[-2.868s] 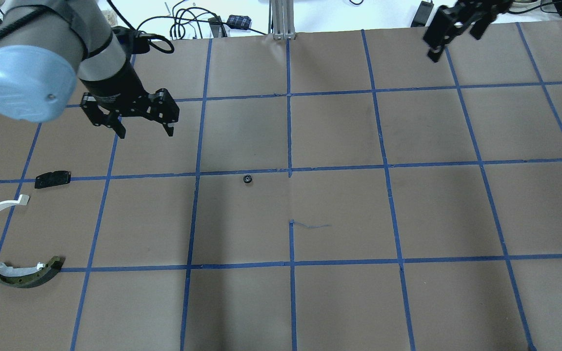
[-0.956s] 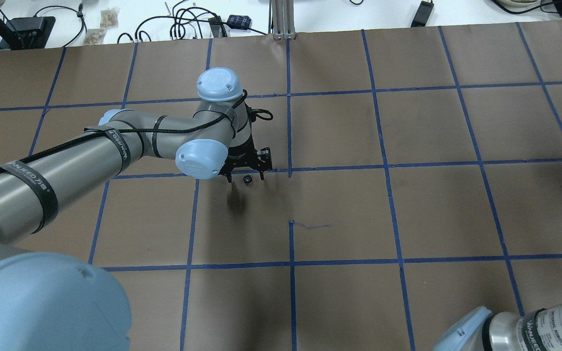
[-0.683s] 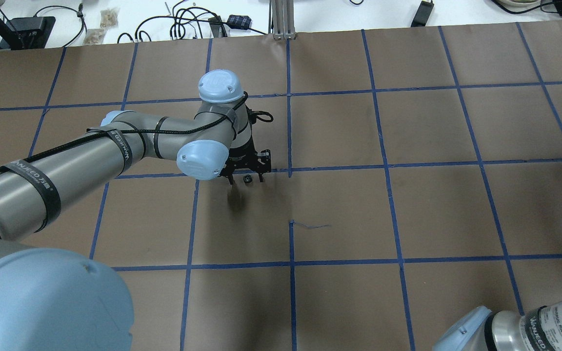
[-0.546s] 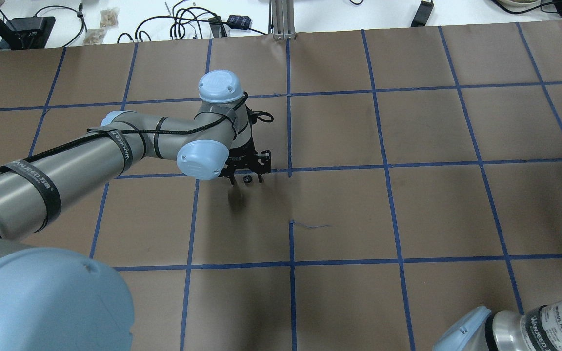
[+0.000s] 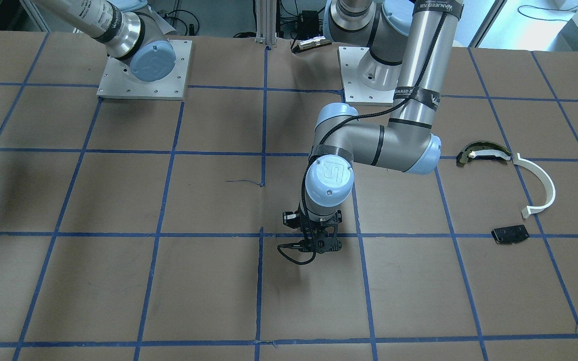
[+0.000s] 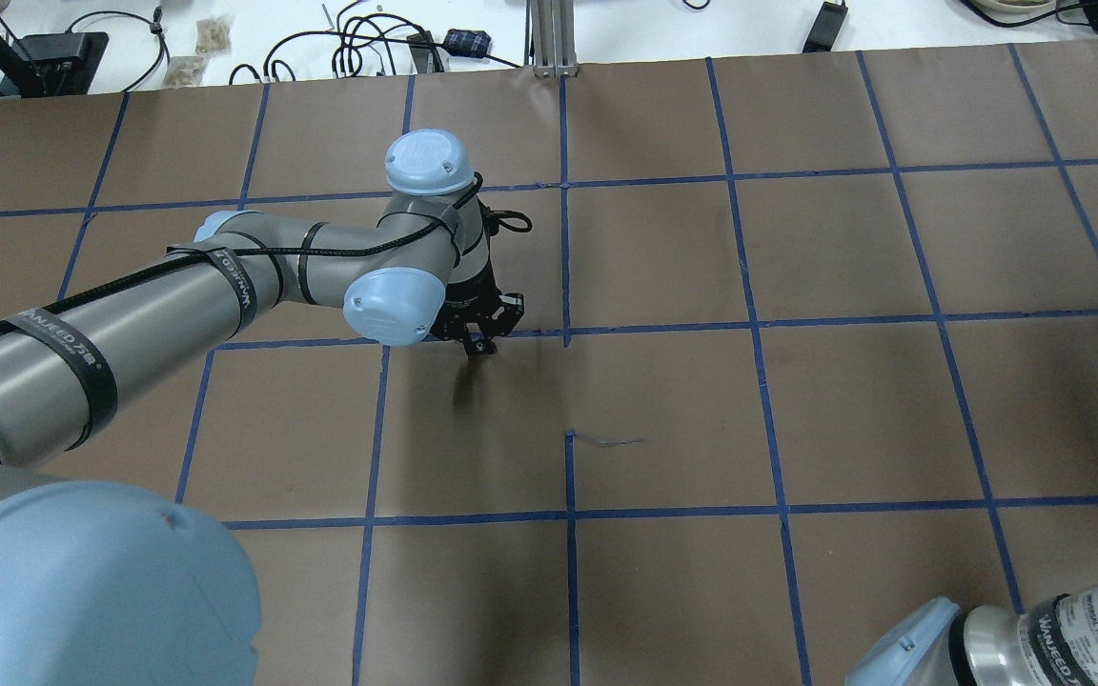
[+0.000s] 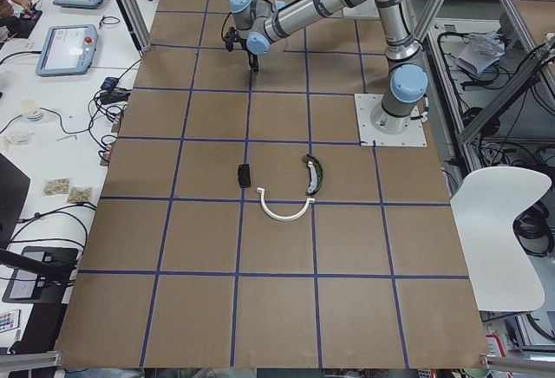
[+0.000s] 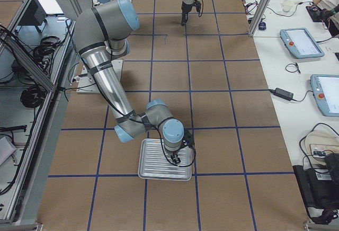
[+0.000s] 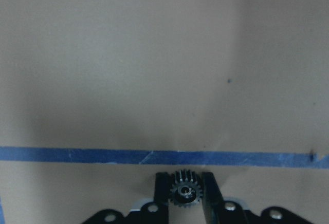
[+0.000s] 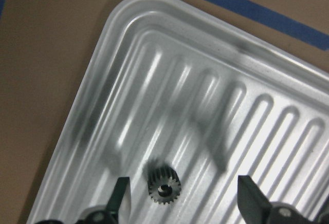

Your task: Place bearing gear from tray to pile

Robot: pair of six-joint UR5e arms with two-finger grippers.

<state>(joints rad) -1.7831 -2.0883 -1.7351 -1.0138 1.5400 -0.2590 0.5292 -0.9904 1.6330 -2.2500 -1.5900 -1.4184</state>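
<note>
The left gripper (image 6: 480, 344) is clamped on a gear (image 9: 184, 191). The right gripper (image 10: 184, 193) gapes wide over a second gear (image 10: 164, 187) in the tray (image 10: 154, 54).

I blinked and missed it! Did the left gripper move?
Yes. The left gripper went right, toward the centre tape line, and now sits beside it, shut on the gear.
</note>
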